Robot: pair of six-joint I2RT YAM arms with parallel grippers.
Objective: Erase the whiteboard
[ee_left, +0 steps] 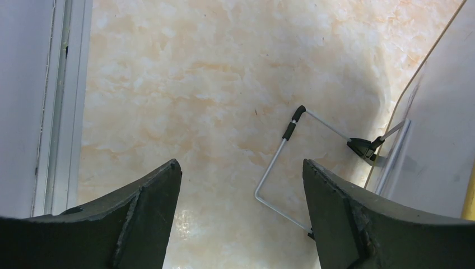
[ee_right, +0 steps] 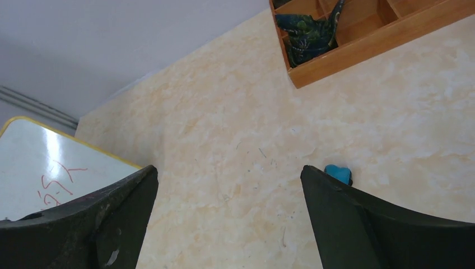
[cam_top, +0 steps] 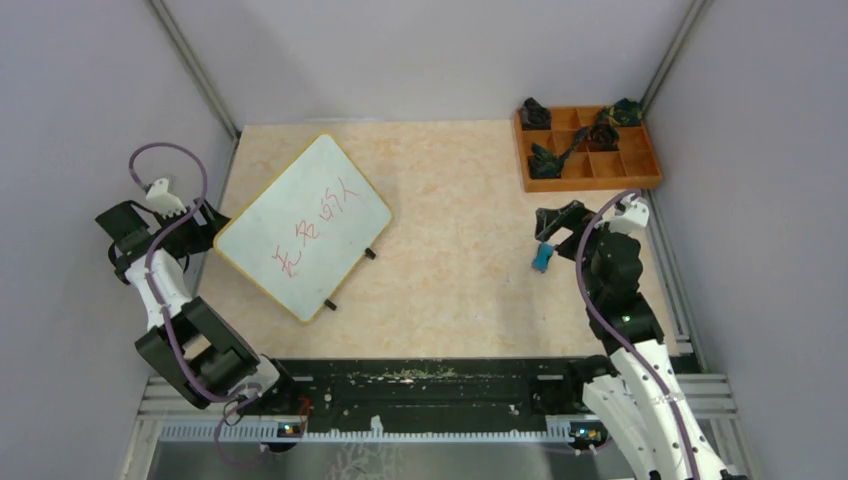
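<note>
The whiteboard (cam_top: 305, 225) lies tilted on the left half of the table, white with a yellow edge and red handwriting. Its corner shows in the right wrist view (ee_right: 45, 162). Its underside (ee_left: 442, 134) and wire stand (ee_left: 277, 168) show in the left wrist view. My left gripper (cam_top: 203, 228) is open and empty at the board's left edge, and its jaws (ee_left: 242, 168) stand wide over bare table. My right gripper (cam_top: 556, 222) is open and empty, high above a small blue eraser (cam_top: 542, 258). The eraser (ee_right: 338, 172) peeks out beside the right finger, and the gripper (ee_right: 229, 168) holds nothing.
An orange-brown compartment tray (cam_top: 588, 150) with dark objects stands at the back right and also shows in the right wrist view (ee_right: 369, 39). Grey walls enclose the table on three sides. A metal rail (ee_left: 61, 106) runs along the left edge.
</note>
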